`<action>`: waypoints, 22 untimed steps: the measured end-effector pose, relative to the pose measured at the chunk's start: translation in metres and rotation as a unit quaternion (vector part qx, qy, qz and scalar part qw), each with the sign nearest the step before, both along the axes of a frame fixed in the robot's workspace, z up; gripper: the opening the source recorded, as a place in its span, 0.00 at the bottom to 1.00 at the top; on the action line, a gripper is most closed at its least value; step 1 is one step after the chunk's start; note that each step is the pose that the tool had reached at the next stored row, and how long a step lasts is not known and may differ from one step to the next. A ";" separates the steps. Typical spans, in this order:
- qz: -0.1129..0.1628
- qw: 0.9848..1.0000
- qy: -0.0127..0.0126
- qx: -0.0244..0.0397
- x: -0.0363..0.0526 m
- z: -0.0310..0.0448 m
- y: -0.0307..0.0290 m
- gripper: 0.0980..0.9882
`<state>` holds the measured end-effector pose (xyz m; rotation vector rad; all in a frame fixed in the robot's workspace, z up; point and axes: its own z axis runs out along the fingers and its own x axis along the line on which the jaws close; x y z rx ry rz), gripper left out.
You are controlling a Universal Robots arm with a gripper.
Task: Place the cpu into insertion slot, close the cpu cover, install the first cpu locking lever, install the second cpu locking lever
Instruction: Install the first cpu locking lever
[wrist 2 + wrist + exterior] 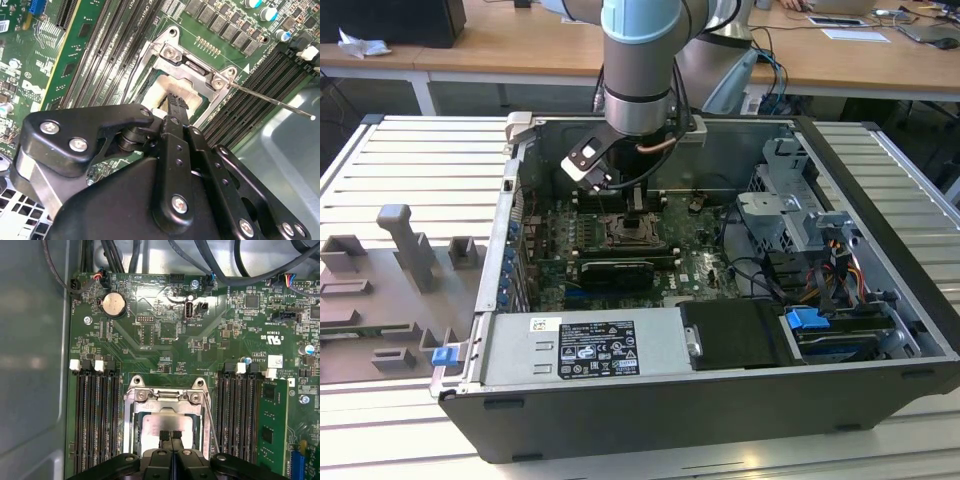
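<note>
Gripper, tips pressed together w/ nothing between, sits nose-down over the cpu lying flat in the insertion slot of green board, prob. closed to act as one narrow pusher; thin locking lever juts free beside it.

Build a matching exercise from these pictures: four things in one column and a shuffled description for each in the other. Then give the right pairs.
Things
1. cpu
2. coin battery
3. tool
4. locking lever

Descriptions
A. thin metal rod reaching out from a corner of the insertion slot
B. black fingertips together, just over the cpu
C. round, flat and silver
D. pale square face, lying in the insertion slot

Pairs: 1-D, 2-C, 3-B, 4-A
</note>
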<state>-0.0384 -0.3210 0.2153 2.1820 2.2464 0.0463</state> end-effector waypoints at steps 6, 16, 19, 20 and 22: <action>0.000 1.000 0.000 0.000 0.0000 0.0046 0.0000 0.01; 0.000 1.000 0.000 0.000 0.0000 0.0372 0.0001 0.01; 0.000 1.000 0.000 -0.001 0.0000 0.0489 0.0003 0.01; 0.002 1.000 0.000 -0.001 0.0000 0.0489 0.0003 0.01; 0.032 1.000 0.000 -0.001 0.0000 0.0487 0.0003 0.01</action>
